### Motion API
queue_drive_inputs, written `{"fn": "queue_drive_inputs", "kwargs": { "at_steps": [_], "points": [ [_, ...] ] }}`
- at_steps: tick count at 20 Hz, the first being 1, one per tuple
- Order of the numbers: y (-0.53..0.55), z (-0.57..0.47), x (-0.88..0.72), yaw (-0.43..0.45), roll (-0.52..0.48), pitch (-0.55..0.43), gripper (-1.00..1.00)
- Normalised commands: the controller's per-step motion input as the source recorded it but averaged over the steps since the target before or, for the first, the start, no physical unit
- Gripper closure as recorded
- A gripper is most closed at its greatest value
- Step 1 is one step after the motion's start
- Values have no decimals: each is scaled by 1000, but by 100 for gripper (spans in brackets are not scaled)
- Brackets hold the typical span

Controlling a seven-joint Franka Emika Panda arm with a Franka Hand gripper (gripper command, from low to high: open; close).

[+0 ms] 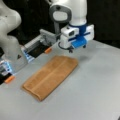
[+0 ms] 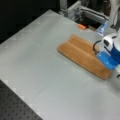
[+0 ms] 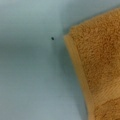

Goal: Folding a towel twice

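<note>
1. The towel (image 1: 51,76) lies flat on the grey table (image 1: 95,95) as a long, narrow rectangle, already folded over on itself, with a lengthwise ridge running down its middle.
2. In a front view its long axis runs from about 8 o'clock to 2 o'clock; in a front view the towel (image 2: 82,55) runs from about 10 o'clock to 4 o'clock.
3. The gripper (image 1: 77,46) hangs above the table just past the towel's short end at 2 o'clock, apart from the cloth and holding nothing.
4. In a front view the gripper (image 2: 107,60) shows at 3 o'clock, over the towel's end near the frame's right edge.
5. Its jaws are spread wide open.
6. In the wrist view a corner of the towel (image 3: 100,65) fills the right side, its layered edge running from 12 towards 6 o'clock, with bare table (image 3: 27,75) to the left and a small dark speck (image 3: 52,38) on it.
</note>
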Motion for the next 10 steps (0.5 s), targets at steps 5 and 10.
{"fn": "queue_drive_inputs", "kwargs": {
  "at_steps": [5,10],
  "points": [
    [191,75,198,-52,-161,174,-100],
    [160,-6,166,-137,-162,179,-100]
  ]
}}
